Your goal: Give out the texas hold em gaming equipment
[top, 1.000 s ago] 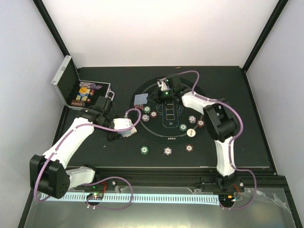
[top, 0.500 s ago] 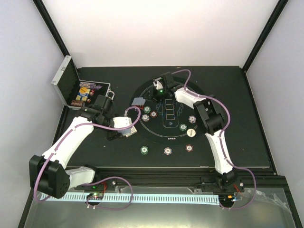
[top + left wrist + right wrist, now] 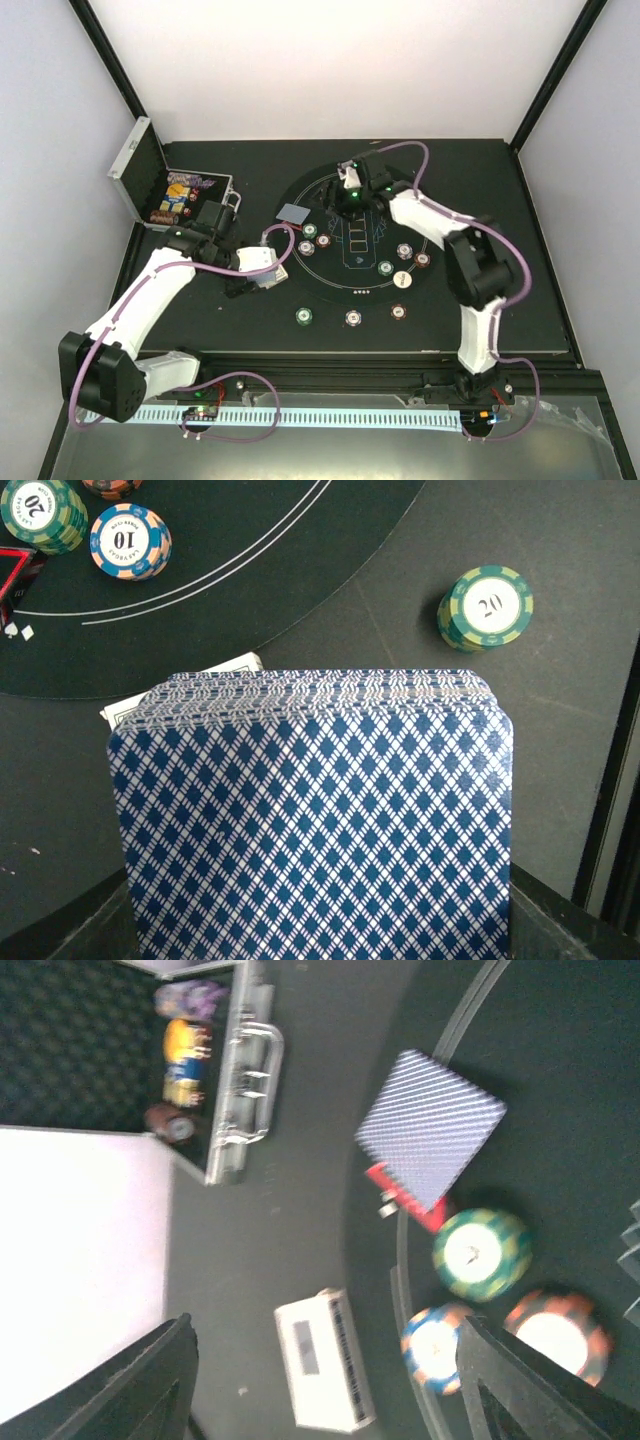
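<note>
Dealing cards: my left jaws are clenched on the deck [image 3: 310, 810]. My right jaws are spread and empty over the dealt cards [image 3: 432, 1125] at the mat's [image 3: 340, 275] 10 o'clock edge. Next, I reckon, right needs another card off the deck.

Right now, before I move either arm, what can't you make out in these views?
- Left wrist: the deck fills the lower frame, hiding the table behind it.
- Right wrist: blurred, so the values on the chips are unreadable; dealt cards cover part of the red marker.
- Top: case contents too small to identify.
</note>
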